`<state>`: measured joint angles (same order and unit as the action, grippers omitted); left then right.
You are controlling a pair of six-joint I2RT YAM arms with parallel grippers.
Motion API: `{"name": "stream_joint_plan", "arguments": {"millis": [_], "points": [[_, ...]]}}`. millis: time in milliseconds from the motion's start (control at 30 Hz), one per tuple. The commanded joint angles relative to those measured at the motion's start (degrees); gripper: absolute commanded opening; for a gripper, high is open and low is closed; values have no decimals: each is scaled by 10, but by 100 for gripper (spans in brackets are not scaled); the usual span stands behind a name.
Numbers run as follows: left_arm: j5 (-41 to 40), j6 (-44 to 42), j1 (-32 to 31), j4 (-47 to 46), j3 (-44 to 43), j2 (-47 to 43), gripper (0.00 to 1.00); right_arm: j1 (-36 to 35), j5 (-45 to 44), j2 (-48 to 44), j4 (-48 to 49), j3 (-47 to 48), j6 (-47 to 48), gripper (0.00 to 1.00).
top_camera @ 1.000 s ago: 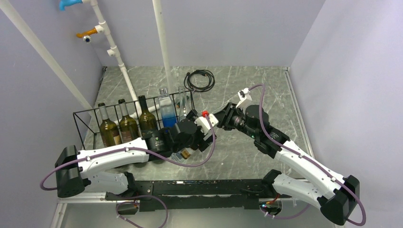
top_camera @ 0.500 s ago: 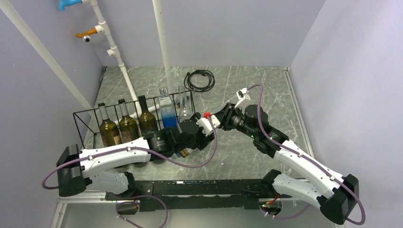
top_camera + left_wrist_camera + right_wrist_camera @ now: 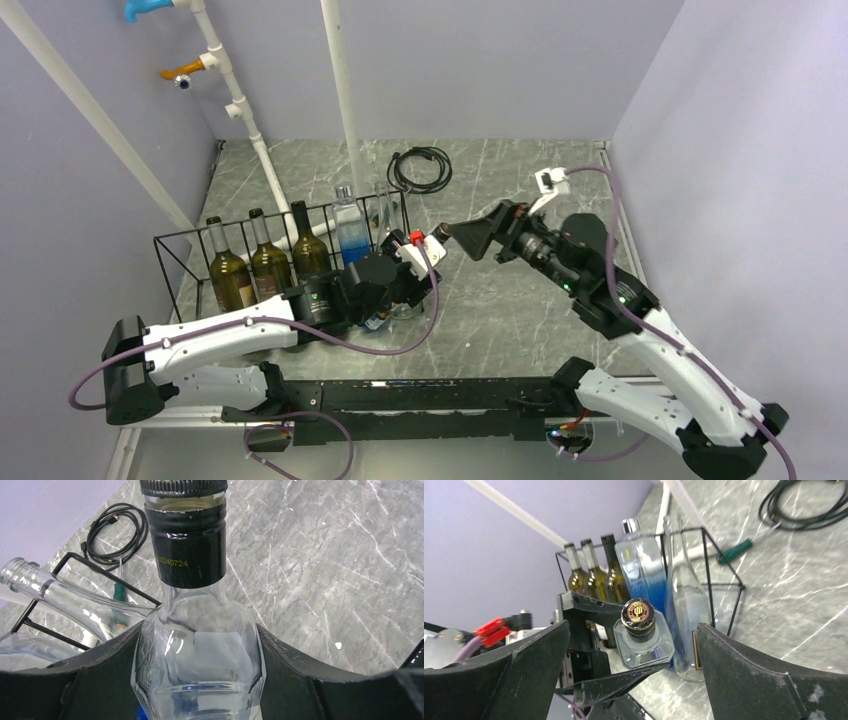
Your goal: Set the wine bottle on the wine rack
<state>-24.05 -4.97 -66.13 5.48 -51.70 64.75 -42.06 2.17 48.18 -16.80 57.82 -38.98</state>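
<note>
The wine bottle [image 3: 197, 650] is clear glass with a black cap [image 3: 638, 614] and is tilted to the right. My left gripper [image 3: 400, 295] is shut on its shoulders, one black finger [image 3: 100, 675] pressing each side. It is right next to a slender clear bottle [image 3: 684, 605] at the right end of the black wire wine rack [image 3: 180, 250]. The rack also holds three dark green bottles [image 3: 268, 268] and a blue-tinted bottle [image 3: 350, 238]. My right gripper [image 3: 452, 238] hangs open to the right of the bottle, apart from it, with nothing between its fingers [image 3: 769, 680].
A coiled black cable [image 3: 420, 168] lies at the back of the marble table. A green-handled screwdriver [image 3: 734, 551] lies behind the rack's right end. White pipes [image 3: 345, 100] rise behind the rack. Walls close in on the left, back and right.
The right gripper has opened, let go of the bottle and drawn back to the right. The left gripper has closed on the bottle and shifted slightly left toward the rack.
</note>
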Motion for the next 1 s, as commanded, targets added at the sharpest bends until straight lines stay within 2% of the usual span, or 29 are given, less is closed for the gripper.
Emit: {"name": "stream_joint_plan", "arguments": {"millis": [0, 200, 333, 433, 567, 667, 900, 967], "points": [[-41, -38, 2, -47, -13, -39, 0, -1, -89, -66, -32, 20, 38, 100], [-63, -51, 3, -39, -15, -83, 0, -1, -117, -102, -55, 10, 49, 100], [-102, -35, 18, 32, -59, -103, 0, -1, -115, -113, -86, 8, 45, 100], [-93, -5, 64, 109, -84, -134, 0, -1, -119, -128, -80, -9, 48, 100], [-41, 18, 163, 177, -102, -195, 0, -1, -123, -130, -67, -18, 57, 100], [-55, 5, 209, 224, -126, -234, 0, -1, -115, -123, -57, -19, 68, 100], [-107, -26, 243, 327, -195, -281, 0, -1, -98, -125, -58, -26, 96, 100], [-150, -39, 244, 345, -197, -293, 0, -1, -100, -130, -58, -32, 109, 100]]}}
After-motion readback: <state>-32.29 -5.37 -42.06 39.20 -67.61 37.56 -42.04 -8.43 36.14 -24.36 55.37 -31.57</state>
